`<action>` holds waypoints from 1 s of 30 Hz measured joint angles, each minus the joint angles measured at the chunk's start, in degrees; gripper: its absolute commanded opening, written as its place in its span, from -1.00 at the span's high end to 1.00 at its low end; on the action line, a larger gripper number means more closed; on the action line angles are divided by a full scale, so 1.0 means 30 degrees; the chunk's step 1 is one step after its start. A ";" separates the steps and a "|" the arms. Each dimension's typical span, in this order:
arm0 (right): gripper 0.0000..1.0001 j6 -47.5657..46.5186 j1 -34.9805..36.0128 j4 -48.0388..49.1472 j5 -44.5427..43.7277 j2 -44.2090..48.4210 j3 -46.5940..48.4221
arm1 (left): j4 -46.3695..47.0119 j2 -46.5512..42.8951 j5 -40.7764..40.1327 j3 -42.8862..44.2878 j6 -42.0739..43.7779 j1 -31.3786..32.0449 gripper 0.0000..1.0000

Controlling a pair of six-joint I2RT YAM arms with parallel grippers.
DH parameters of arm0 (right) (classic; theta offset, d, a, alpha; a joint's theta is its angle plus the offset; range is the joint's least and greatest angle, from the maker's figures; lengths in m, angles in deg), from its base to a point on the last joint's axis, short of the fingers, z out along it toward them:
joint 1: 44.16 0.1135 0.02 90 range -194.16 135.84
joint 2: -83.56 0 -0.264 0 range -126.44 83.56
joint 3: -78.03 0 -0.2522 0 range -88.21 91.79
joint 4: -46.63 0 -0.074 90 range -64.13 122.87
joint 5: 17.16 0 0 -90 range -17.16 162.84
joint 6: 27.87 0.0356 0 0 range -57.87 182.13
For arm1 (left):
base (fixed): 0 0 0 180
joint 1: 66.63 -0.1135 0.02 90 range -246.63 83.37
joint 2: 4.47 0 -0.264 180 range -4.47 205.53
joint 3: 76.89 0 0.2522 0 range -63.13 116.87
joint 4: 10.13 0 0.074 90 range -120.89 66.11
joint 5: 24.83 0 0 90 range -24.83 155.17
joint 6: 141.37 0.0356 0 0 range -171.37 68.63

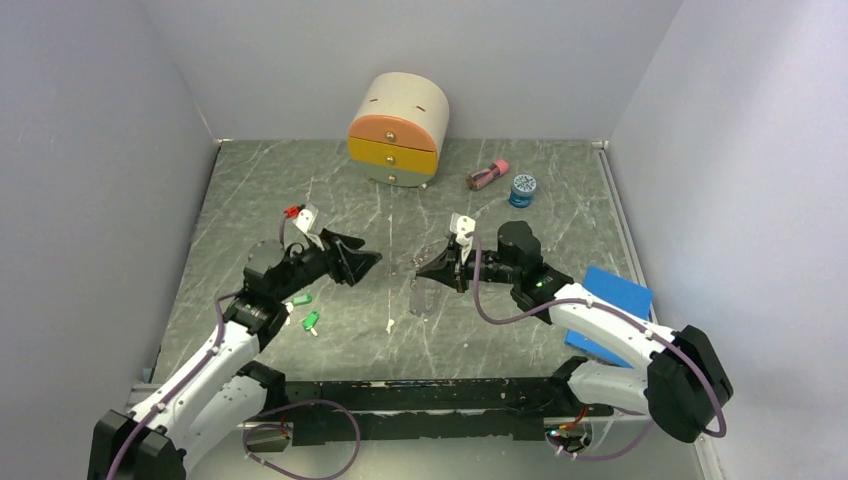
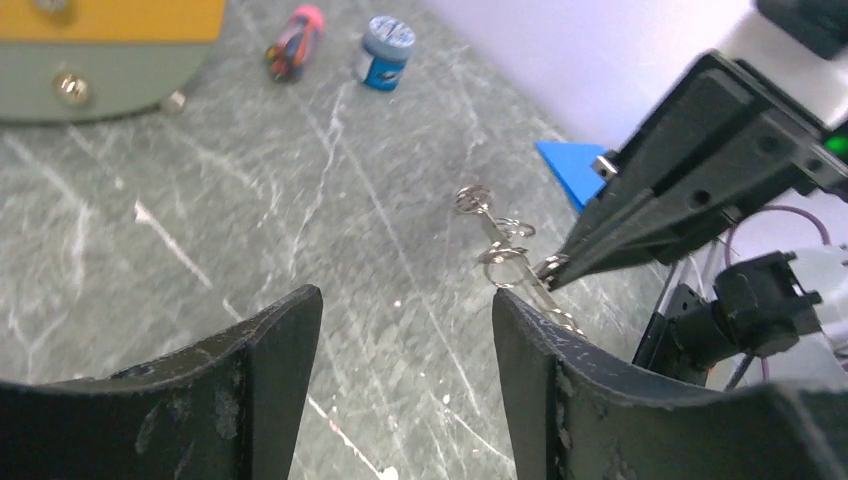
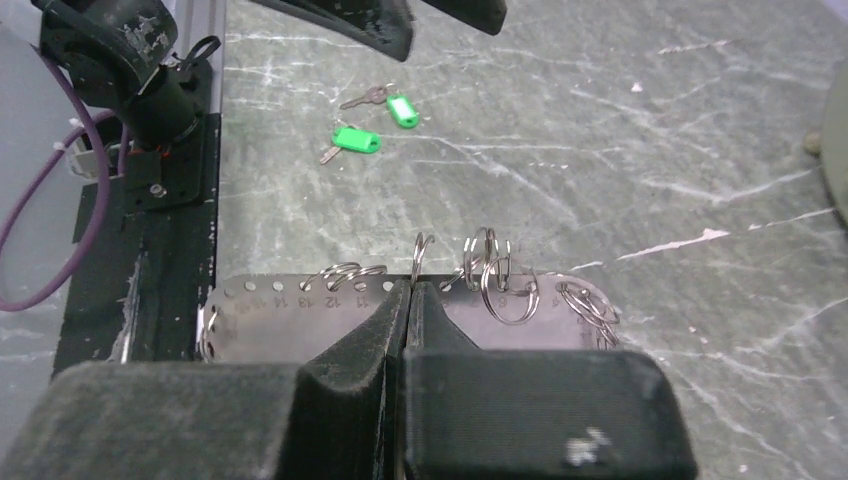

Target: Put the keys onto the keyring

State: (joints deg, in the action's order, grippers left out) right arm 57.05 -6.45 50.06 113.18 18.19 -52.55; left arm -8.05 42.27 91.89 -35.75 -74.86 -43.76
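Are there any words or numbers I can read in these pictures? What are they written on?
"11", "12", "13", "14": tiny numbers beside small holes on the flat metal plate that carries the rings, pinched in the shut right claw; further numbers are too blurred.
Blue-lidded jar: pattern on lid and label, too blurred to read.
Green key tags: no readable text.

Lab test cell: plain grey walls (image 1: 90,150) round marble-look tabletop (image 1: 560,190).

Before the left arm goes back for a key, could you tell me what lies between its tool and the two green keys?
Nothing: in the top view, only bare table separates the open left tool from the keys, which lie beside its arm.
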 measured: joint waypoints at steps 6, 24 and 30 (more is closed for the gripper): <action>1.00 -0.1464 0.0000 0.0015 0.0248 0.0328 0.0000 | 0.5814 -0.0714 0.2878 -0.2251 0.1100 -0.0015 -0.30; 1.00 -0.3381 0.0000 0.1807 0.2805 0.1450 -0.0918 | 1.2735 0.1421 0.9653 -0.3060 0.5020 0.1617 0.12; 1.00 -0.3475 0.0000 0.1887 0.3483 0.1486 -0.1151 | 1.0907 0.2055 0.9602 -0.2135 0.7271 0.2550 0.15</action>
State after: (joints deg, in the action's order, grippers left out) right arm 46.63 -6.45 55.72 123.63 22.65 -56.00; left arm 24.67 48.43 120.70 -42.16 -53.04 -36.11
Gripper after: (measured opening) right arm 0.010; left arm 0.435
